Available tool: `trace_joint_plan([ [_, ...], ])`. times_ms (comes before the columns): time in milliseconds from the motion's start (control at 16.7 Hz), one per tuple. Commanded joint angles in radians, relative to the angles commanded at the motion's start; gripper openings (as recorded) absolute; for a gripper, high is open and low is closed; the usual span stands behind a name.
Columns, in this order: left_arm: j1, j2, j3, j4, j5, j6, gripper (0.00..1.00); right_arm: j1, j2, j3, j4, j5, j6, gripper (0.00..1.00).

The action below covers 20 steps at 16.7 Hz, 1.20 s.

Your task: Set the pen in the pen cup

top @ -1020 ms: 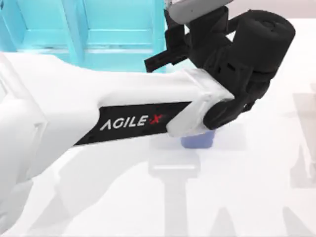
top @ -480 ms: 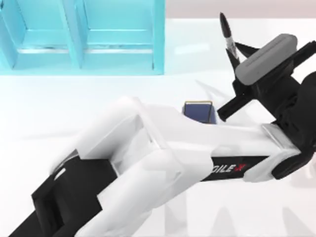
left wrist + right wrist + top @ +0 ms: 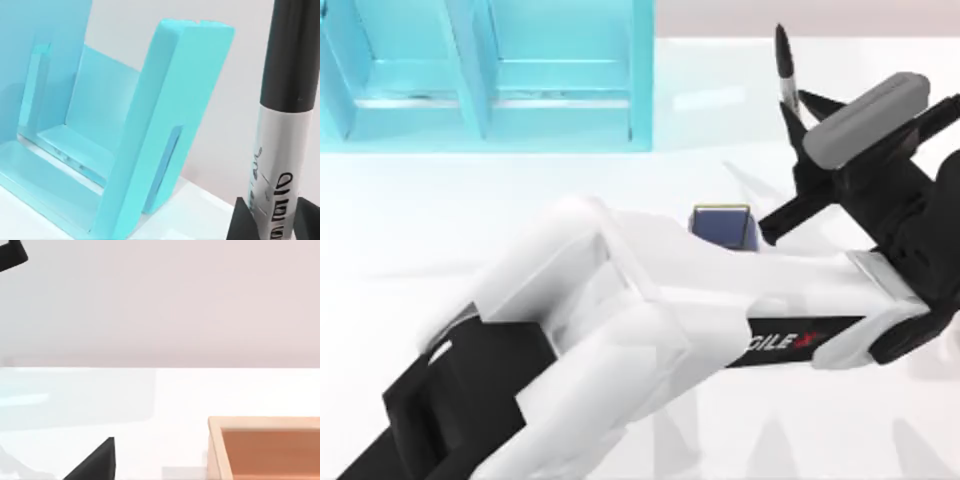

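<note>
The pen [image 3: 786,72] is a slim black marker with a grey label band. It stands tilted, tip up, in my left gripper [image 3: 802,150], which is shut on its lower end, to the right of and beyond the pen cup. In the left wrist view the pen [image 3: 285,125] rises between the two black fingertips [image 3: 239,220]. The pen cup [image 3: 722,227], small, blue-violet and gold-rimmed, stands on the table partly hidden by my left forearm [image 3: 700,290]. My right arm is parked off to the right.
A large turquoise shelf unit [image 3: 490,75] fills the back left of the table, and its side wall [image 3: 165,125] is close by in the left wrist view. A shallow wooden box [image 3: 265,445] lies on the table in the right wrist view.
A second ago the left arm covered the cup. It has since swung so the cup shows, with the pen held up to the cup's right. In the last half second the pen drifted slightly rightward.
</note>
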Motion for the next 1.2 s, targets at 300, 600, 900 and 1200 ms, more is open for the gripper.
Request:
trace_joint_plan([
  [300,0.002,-0.106,-0.11,-0.199,-0.02,-0.012,0.0,0.0,0.0,0.0,0.0,0.0,0.0,1.0],
  [600,0.004,-0.114,-0.119,-0.211,-0.021,-0.012,0.0,0.0,0.0,0.0,0.0,0.0,0.0,1.0],
  [900,0.004,-0.114,-0.119,-0.211,-0.021,-0.012,0.38,0.0,0.0,0.0,0.0,0.0,0.0,1.0],
  [1200,0.004,-0.114,-0.119,-0.211,-0.021,-0.012,0.75,0.0,0.0,0.0,0.0,0.0,0.0,1.0],
])
